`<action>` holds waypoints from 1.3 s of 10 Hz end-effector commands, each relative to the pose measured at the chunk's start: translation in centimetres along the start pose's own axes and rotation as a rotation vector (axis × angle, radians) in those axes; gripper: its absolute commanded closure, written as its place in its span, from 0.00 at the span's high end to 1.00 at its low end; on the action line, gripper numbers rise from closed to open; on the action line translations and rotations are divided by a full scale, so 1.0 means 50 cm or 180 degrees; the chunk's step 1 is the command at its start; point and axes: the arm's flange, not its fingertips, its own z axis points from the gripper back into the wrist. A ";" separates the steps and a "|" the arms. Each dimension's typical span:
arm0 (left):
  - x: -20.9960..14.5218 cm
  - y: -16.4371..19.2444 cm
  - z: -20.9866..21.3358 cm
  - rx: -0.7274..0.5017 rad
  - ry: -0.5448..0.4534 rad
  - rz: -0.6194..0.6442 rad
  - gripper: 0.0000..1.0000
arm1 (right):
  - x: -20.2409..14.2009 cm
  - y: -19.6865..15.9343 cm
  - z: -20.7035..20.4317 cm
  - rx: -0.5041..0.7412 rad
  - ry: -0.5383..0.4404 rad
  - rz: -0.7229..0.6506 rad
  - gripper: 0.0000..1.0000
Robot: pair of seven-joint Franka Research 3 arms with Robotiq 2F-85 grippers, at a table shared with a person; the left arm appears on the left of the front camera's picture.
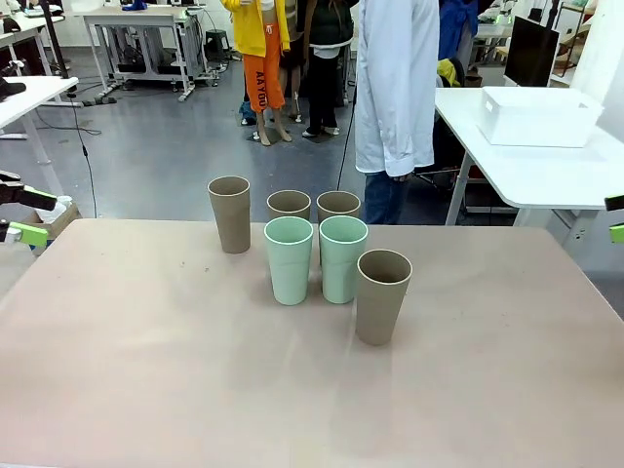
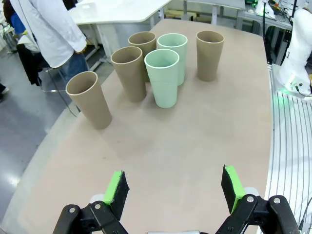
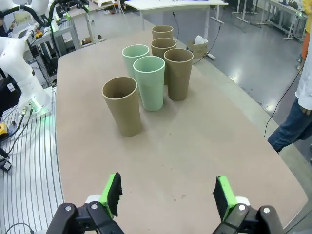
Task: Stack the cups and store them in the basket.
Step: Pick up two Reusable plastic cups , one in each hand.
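Observation:
Six cups stand upright near the table's far middle. Tan cups: one at the left (image 1: 229,214), two at the back (image 1: 289,205) (image 1: 338,205), one in front on the right (image 1: 382,296). Two mint green cups (image 1: 290,260) (image 1: 343,258) stand side by side between them. The white basket (image 1: 539,117) sits on a separate table at the back right. My left gripper (image 1: 21,216) (image 2: 174,187) is open at the table's left edge, and my right gripper (image 1: 616,218) (image 3: 168,193) is open at the right edge. Both are far from the cups and hold nothing.
A person in a white coat (image 1: 395,88) stands beyond the far edge of the brown table (image 1: 195,370). The other arm's white base (image 2: 297,53) (image 3: 17,63) shows beside the table in each wrist view. The near half of the tabletop is bare.

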 end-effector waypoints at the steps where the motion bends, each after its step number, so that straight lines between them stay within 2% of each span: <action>1: 0.001 0.004 0.001 -0.0001 -0.0073 -0.0055 1.00 | -0.001 -0.008 -0.002 -0.0002 -0.0095 0.0091 1.00; 13: 0.001 0.004 0.001 -0.0001 -0.0073 -0.0055 1.00 | -0.001 -0.008 -0.002 -0.0002 -0.0095 0.0091 1.00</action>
